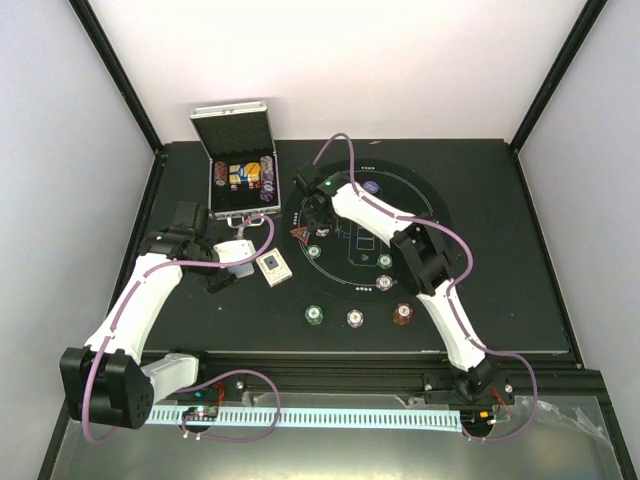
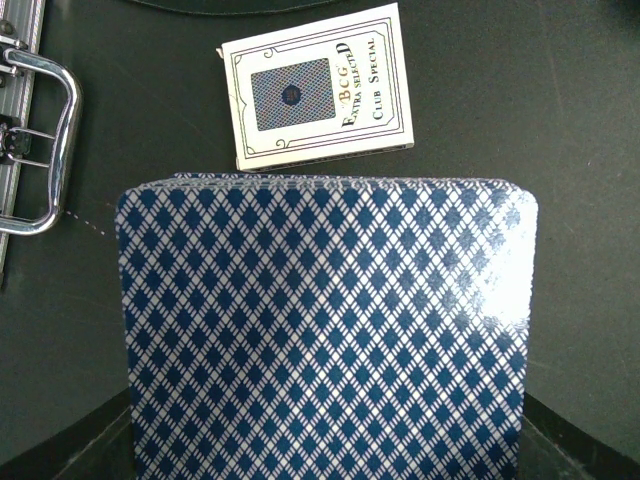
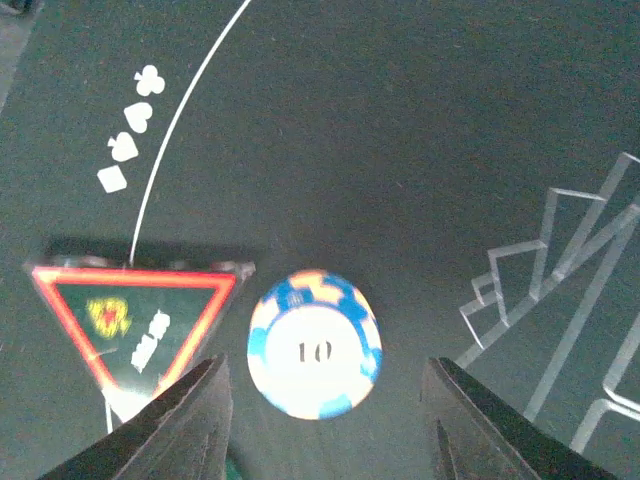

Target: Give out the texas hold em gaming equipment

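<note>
**Blue chip sitting between my right fingers, triangle crowding the left one**

I am hovering my right gripper (image 3: 325, 370) over the left part of the round printed mat (image 3: 400, 150), jaws standing apart. The blue-and-white chip marked 10 (image 3: 315, 345) is lying flat on the mat directly between my fingers, with a gap showing on each side. Being round, it is offering no long axis, so my finger line is suiting it as well as any. Just beside it, toward my left finger, the red triangle token (image 3: 130, 320) is pointing a corner at the chip; I cannot tell whether the two are touching. I am judging that corner to be the tight spot, since a closing finger could catch it.

My left gripper (image 1: 228, 265) is working well apart, near the silver case (image 1: 240, 160), and is clamping a deck of playing cards (image 2: 325, 330) with blue diamond backs; its fingers are showing at both sides of the deck. The card box (image 2: 318, 88) is lying face up just beyond the deck's far edge.

The mat is looking flat and matte, with bare room beyond the chip. Green (image 1: 315, 315), white (image 1: 355, 318) and brown-red (image 1: 403, 313) chips are lying along the near rim.
</note>
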